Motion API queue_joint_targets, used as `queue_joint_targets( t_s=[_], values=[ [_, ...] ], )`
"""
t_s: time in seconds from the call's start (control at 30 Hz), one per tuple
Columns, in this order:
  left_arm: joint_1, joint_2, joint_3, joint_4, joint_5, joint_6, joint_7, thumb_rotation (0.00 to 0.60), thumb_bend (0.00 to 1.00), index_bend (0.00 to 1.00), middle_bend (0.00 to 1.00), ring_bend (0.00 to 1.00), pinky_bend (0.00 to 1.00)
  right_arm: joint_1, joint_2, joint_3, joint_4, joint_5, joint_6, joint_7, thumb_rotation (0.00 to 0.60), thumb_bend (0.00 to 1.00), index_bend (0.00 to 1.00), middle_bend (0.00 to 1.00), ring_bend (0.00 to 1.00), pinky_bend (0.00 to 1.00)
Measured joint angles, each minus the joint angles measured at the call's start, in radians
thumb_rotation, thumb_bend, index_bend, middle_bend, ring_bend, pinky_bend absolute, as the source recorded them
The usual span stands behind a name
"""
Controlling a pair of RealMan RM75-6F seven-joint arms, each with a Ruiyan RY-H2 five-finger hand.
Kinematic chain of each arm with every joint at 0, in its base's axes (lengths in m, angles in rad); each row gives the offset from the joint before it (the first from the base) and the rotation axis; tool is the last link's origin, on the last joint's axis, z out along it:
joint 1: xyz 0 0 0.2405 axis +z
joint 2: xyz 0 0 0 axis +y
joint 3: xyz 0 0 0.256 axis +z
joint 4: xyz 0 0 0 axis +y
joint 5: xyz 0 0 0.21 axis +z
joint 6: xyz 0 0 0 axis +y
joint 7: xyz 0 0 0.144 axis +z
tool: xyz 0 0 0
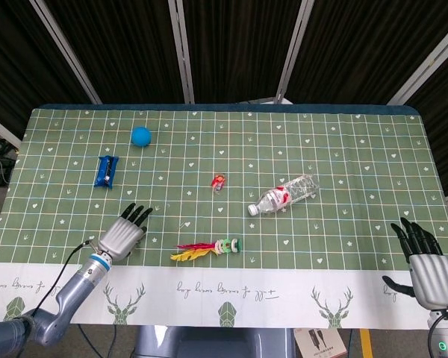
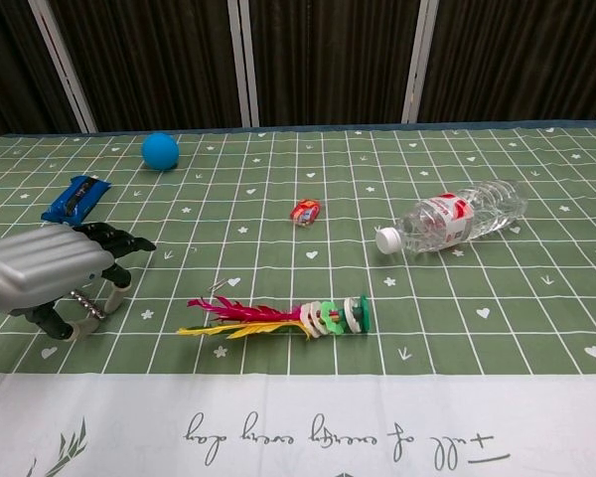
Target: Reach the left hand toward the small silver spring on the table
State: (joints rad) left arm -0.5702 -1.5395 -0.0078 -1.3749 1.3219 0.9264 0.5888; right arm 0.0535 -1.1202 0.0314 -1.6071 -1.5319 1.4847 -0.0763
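The small silver spring (image 2: 84,303) lies on the green mat at the front left; only a short piece of it shows under my left hand (image 2: 50,273) in the chest view. That hand hovers right over it with fingers curved down and apart, holding nothing. In the head view the left hand (image 1: 124,235) covers the spring completely. My right hand (image 1: 425,266) stays open above the table's front right corner, fingers spread.
A feathered shuttlecock (image 2: 283,319) lies just right of the left hand. Farther off are a blue packet (image 2: 75,197), a blue ball (image 2: 160,150), a small red wrapper (image 2: 305,211) and a plastic bottle (image 2: 459,219) on its side.
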Motion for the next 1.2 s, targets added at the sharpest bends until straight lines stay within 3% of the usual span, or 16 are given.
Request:
queue_joint_targets(
  t_s=[0.23,0.6,0.8,1.2],
  values=[
    [-0.002,-0.001,0.003,-0.003,-0.001,0.011,-0.002,0.600,0.40,0.59,0.00,0.00,0.00,0.000,0.001,0.000,-0.003,0.003,-0.003,0.002,0.600,0.02,0.09,0.00,0.00,0.12],
    [-0.004,0.021,-0.008,-0.034,-0.004,0.036,-0.026,0.600,0.40,0.61,0.00,0.00,0.00,0.000,0.004,0.000,-0.005,0.006,-0.006,0.006,0.600,0.02,0.09,0.00,0.00,0.12],
    [-0.002,0.034,-0.065,-0.104,-0.028,0.075,-0.110,0.600,0.40,0.60,0.00,0.00,0.00,-0.001,0.003,0.001,-0.005,0.005,-0.004,0.003,0.600,0.02,0.09,0.00,0.00,0.12],
    [-0.011,0.018,-0.189,-0.243,-0.179,0.099,-0.263,0.600,0.40,0.61,0.00,0.00,0.00,0.001,0.001,0.001,-0.001,0.001,-0.004,0.004,0.600,0.03,0.09,0.00,0.00,0.12]
  ],
)
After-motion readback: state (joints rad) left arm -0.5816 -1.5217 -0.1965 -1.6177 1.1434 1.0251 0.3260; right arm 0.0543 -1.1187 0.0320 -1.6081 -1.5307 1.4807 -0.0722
